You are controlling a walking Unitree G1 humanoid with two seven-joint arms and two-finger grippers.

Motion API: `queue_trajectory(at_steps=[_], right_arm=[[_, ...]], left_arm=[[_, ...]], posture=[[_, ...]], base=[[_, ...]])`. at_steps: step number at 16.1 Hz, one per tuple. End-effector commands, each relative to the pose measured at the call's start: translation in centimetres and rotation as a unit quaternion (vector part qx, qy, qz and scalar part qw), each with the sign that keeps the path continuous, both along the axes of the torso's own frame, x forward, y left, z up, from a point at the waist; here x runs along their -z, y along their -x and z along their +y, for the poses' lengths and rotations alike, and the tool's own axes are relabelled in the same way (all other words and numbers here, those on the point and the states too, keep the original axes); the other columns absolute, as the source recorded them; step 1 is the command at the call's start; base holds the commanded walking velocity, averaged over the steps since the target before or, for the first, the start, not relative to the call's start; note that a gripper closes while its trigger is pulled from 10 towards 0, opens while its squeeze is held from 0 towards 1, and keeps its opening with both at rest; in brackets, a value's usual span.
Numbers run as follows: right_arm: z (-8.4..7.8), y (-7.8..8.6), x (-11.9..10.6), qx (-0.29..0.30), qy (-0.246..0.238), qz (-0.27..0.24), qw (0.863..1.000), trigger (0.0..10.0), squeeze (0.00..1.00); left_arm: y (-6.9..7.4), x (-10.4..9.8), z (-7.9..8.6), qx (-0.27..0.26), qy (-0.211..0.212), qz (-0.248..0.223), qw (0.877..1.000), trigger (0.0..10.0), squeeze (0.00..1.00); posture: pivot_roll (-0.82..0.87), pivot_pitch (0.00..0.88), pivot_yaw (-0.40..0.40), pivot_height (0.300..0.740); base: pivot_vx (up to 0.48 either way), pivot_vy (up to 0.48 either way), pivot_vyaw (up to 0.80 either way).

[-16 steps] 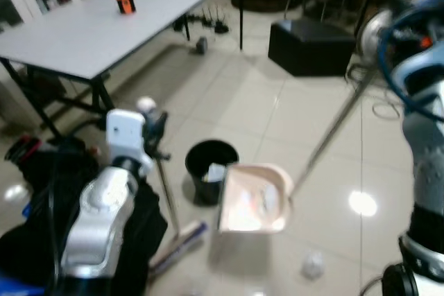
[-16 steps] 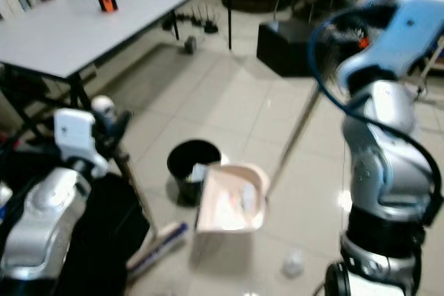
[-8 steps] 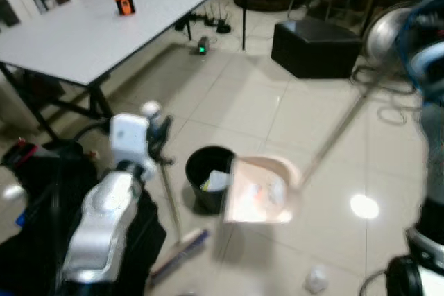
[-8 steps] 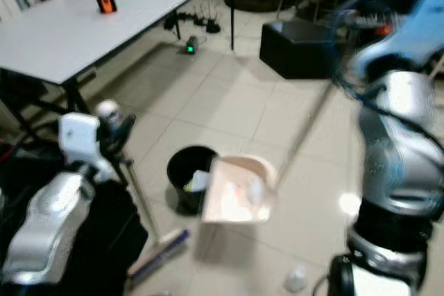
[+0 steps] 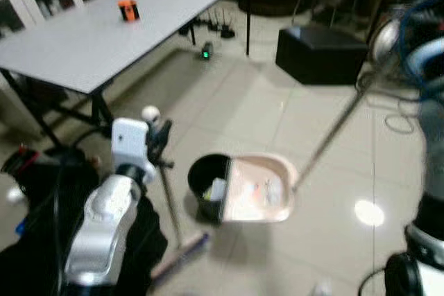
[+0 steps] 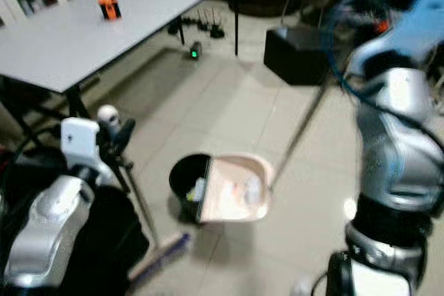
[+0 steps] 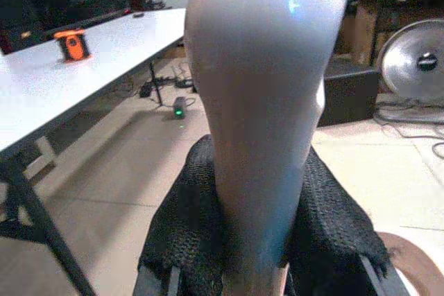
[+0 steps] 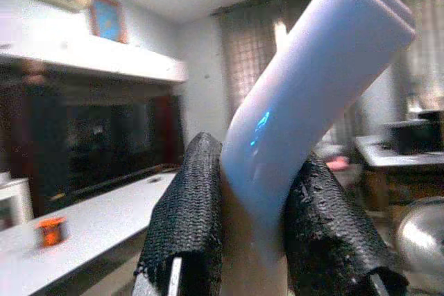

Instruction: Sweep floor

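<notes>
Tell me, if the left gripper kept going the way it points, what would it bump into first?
The left gripper is shut on the broom handle. Past it, probably the floor beside the white table, though depth is hard to judge.

Floor: glossy pale tiles [image 5: 236,102], ceiling light glare [image 5: 369,213]
Table: long grey top [image 5: 104,32], black legs, small orange object [image 5: 127,10] on it
Far side: black box [image 5: 320,53], chairs
</notes>
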State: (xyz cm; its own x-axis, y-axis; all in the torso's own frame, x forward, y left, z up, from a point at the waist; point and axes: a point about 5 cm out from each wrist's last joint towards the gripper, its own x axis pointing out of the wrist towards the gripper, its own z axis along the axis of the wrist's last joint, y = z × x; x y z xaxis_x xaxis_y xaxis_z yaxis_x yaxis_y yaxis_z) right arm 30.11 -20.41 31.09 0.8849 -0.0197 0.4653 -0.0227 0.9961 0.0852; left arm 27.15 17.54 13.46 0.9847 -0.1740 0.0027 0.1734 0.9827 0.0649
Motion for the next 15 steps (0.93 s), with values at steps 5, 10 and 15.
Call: queue_trajectory(at_steps=[5, 10, 15], right_arm=[[-0.61, 0.45, -0.68, 0.016, -0.008, -0.024, 1.000, 10.0, 0.00], [-0.75, 0.34, -0.60, 0.018, -0.012, -0.027, 0.999, 10.0, 0.00], [-0.57, 0.17, -0.57, 0.024, -0.004, -0.042, 0.999, 10.0, 0.00]], left_arm=[[-0.01, -0.93, -0.04, 0.001, -0.003, -0.021, 1.000, 10.0, 0.00], [-0.03, -0.89, -0.09, -0.001, -0.001, -0.021, 1.000, 10.0, 0.00], [-0.11, -0.73, 0.23, -0.016, 0.006, -0.013, 1.000, 10.0, 0.00]], posture=[[-0.01, 0.000, 0.059, 0.740], [-0.01, 0.000, 0.053, 0.740], [-0.01, 0.000, 0.055, 0.740]], base=[[0.340, 0.000, 0.48], [0.342, 0.000, 0.00], [0.181, 0.000, 0.00]])
